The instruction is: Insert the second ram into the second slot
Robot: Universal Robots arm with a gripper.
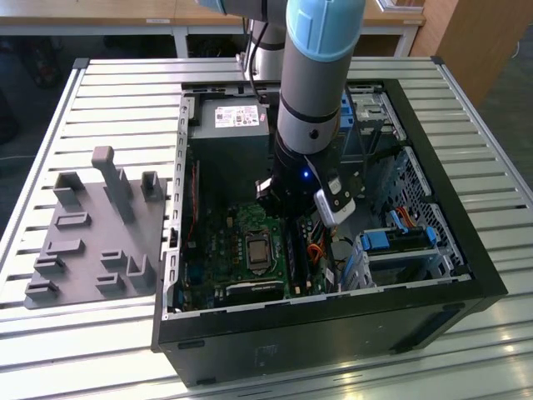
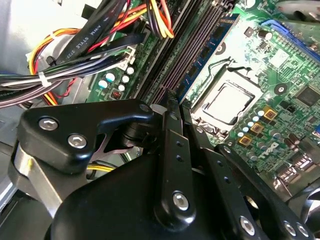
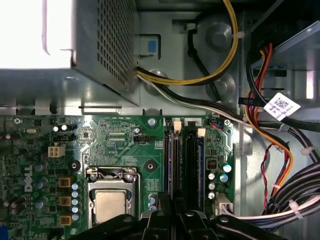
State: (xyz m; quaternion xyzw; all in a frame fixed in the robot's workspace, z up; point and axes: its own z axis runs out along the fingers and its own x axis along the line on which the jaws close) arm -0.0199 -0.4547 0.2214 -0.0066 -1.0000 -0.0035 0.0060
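Here, operator, is what you see, one view after another.
Exterior view: your arm (image 1: 310, 92) reaches down into the open computer case (image 1: 433, 287), its gripper (image 1: 296, 218) low over the motherboard (image 1: 237, 254); a grey fixture tray (image 1: 92, 229) lies to the exterior view's left.
Second wrist view: the black fingers (image 2: 172, 150) stand close together right at the memory slots (image 2: 187, 47); whether they pinch the second ram you cannot tell.
First wrist view: a dark module (image 3: 190, 165) sits upright among the slots beside the processor socket (image 3: 111, 200), just ahead of the gripper; you cannot tell if it is fully seated.
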